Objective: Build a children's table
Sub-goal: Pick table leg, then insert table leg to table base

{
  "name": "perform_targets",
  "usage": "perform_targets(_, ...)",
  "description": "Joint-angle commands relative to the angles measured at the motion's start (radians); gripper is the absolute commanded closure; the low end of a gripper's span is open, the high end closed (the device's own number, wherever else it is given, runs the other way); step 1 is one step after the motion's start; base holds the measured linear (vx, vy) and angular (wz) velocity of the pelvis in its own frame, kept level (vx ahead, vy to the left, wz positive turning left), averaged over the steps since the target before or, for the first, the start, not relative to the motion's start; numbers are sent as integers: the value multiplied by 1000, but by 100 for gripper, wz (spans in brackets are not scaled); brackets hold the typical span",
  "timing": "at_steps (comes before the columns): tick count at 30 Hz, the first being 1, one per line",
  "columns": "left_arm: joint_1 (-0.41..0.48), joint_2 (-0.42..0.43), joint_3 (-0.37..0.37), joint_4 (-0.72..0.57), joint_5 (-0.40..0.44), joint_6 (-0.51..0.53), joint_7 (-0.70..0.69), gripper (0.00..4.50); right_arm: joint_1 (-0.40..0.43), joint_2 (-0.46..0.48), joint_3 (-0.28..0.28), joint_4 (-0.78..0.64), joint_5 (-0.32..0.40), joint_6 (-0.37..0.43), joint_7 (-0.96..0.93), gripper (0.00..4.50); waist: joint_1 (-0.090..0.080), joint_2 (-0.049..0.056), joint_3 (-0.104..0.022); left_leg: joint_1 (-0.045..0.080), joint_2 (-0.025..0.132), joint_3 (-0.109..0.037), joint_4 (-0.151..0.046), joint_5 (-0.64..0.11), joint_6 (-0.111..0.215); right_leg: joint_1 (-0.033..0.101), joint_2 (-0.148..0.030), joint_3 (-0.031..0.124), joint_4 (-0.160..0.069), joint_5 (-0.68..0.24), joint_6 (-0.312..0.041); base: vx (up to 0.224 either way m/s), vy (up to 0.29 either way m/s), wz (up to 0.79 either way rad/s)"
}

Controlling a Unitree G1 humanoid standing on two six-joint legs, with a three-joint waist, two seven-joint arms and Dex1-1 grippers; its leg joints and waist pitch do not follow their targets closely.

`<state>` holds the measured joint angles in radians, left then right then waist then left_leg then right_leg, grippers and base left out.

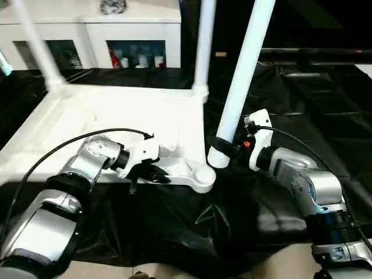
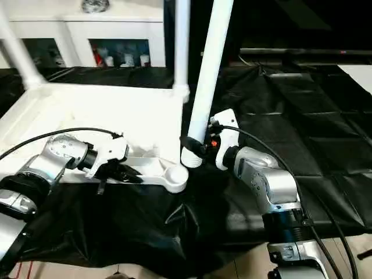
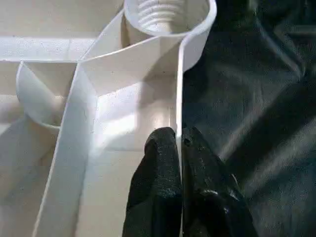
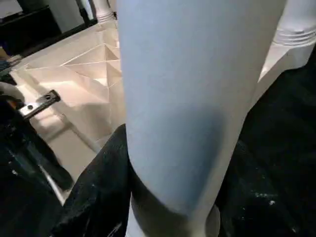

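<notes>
The white tabletop [image 1: 110, 113] lies upside down on a black cloth, its ribs showing. Two white tube legs stand in its far corner sockets, one on the left [image 1: 36, 46] and one on the right [image 1: 204, 46]. My left gripper [image 1: 152, 173] is shut on the thin near rim wall [image 3: 178, 89], a short way from the empty threaded near-right socket [image 3: 165, 15]. My right gripper [image 1: 224, 145] is shut on a third leg [image 1: 244, 70] near its lower end. That leg tilts, and its foot hangs just beside the near-right socket [image 1: 203, 176]. The black fingers [image 4: 98, 187] wrap the tube [image 4: 197, 98].
A white cabinet [image 1: 87, 29] with glass doors stands behind the tabletop. The black cloth [image 1: 192, 226] covers the ground around the work and wrinkles near the front. Pale floor [image 1: 273, 261] shows at the near edge.
</notes>
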<state>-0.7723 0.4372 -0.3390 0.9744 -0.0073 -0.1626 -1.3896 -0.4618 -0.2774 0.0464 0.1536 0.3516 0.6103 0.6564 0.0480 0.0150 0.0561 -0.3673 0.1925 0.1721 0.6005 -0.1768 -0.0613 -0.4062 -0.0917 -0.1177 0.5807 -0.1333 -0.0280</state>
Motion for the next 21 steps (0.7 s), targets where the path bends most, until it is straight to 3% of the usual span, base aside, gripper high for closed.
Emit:
perform_targets(1,18,-8,40,-54,-49,103,26,450,7,-9,6,-50,11,14,15,261,7,-8,-80,11,36,-7,-69,-219,10,63,-66,55,-59,-300,-185,0,0,0)
perform_targets(2,24,-15,37,-68,-35,153,64,450,7,-10,6,-52,13,16,18,261,8,-20,-80,11,37,-6,-70,-210,15,63,-67,56,-57,-304,-186,0,0,0)
perform_targets(4,27,-20,35,-76,-23,186,91,450,7,-11,6,-52,15,17,19,261,12,-8,-79,15,38,-8,-69,-210,17,60,-69,56,-59,-328,-182,0,0,0)
perform_targets(5,48,-58,46,-100,-13,210,179,450,-1,-11,10,-31,8,5,25,261,10,-18,-76,13,37,-7,-69,-218,16,59,-68,55,-64,-349,-172,0,0,0)
perform_targets(6,56,-71,52,-109,-13,217,205,450,-4,-12,12,-22,4,-1,26,261,11,-16,-74,14,37,-8,-69,-229,15,58,-68,54,-67,-370,-165,0,0,0)
perform_targets(9,78,-99,52,-133,9,203,276,450,-15,-13,18,2,-8,-14,32,261,10,-23,-72,10,31,-8,-68,-233,20,60,-69,51,-77,-440,-127,0,0,0)
perform_targets(11,107,-111,43,-184,23,214,303,450,-30,-10,21,22,-13,-23,34,261,8,-24,-71,11,29,-8,-67,-234,22,58,-69,49,-84,-482,-103,0,0,0)
perform_targets(12,113,-112,43,-197,23,221,304,450,-31,-9,21,23,-15,-25,33,261,8,-17,-72,13,30,-9,-67,-235,21,55,-68,49,-87,-490,-96,0,0,0)
perform_targets(16,153,-117,50,-294,11,267,325,450,-46,0,9,38,-30,-52,5,261,6,-14,-76,11,35,-10,-69,-221,21,55,-66,51,-76,-427,-116,0,0,0)
perform_targets(19,164,-129,72,-322,-7,275,348,450,-57,-4,12,69,-49,-78,0,261,6,-4,-77,13,32,-10,-69,-224,21,56,-63,52,-73,-393,-131,0,0,0)
perform_targets(21,174,-138,86,-337,-27,277,343,450,-62,-7,24,90,-63,-94,3,261,5,-7,-77,11,31,-8,-68,-228,22,58,-63,51,-73,-376,-139,0,0,0)
